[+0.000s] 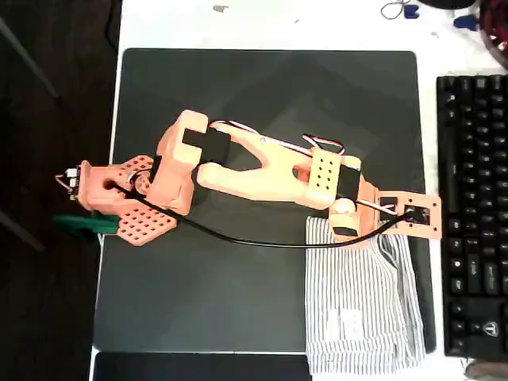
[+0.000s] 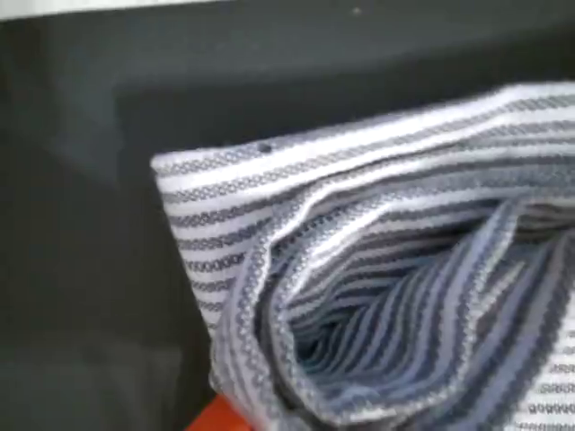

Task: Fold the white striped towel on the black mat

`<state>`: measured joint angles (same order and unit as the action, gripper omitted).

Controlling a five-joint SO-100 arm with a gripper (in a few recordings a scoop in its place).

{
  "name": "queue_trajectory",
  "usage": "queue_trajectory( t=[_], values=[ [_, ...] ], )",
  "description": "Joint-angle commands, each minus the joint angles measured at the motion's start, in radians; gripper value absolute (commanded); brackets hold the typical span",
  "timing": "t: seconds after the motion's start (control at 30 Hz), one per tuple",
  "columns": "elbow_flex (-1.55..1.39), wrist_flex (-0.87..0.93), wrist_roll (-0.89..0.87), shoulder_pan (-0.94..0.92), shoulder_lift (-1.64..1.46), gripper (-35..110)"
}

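We see the white striped towel bunched at the black mat's near-right corner in overhead view, its near edge hanging past the mat's rim. Wrist view: cloth rucked into a hollow, hem curled. Gripper sits at towel's far edge; can't tell if jaws are apart. Mat bare to the left and far side; keyboard just right.

White bench under even, soft light. Dark floor along left side in overhead view. Black keyboard at right edge of bench. Small blue item with thin loop of wire at top right. Green clamp at bench's left edge.
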<state>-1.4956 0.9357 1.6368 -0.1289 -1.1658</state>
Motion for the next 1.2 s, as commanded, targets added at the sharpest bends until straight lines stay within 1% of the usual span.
queue_trajectory(
  t=[0.0,0.2,0.37,0.57,0.7,0.87,1.03,1.17],
  values=[
    [0.058,-0.005,-0.04,0.075,0.011,0],
    [0.229,0.077,-0.138,0.233,0.048,0],
    [0.394,0.153,-0.181,0.337,0.101,0],
    [0.469,0.169,-0.236,0.394,0.143,0],
    [0.453,0.144,-0.288,0.387,0.129,9],
    [0.337,0.169,-0.293,0.336,-0.041,12],
    [0.029,0.155,-0.285,0.276,-0.325,7],
    [-0.261,0.077,-0.264,0.224,-0.569,2]
  ],
)
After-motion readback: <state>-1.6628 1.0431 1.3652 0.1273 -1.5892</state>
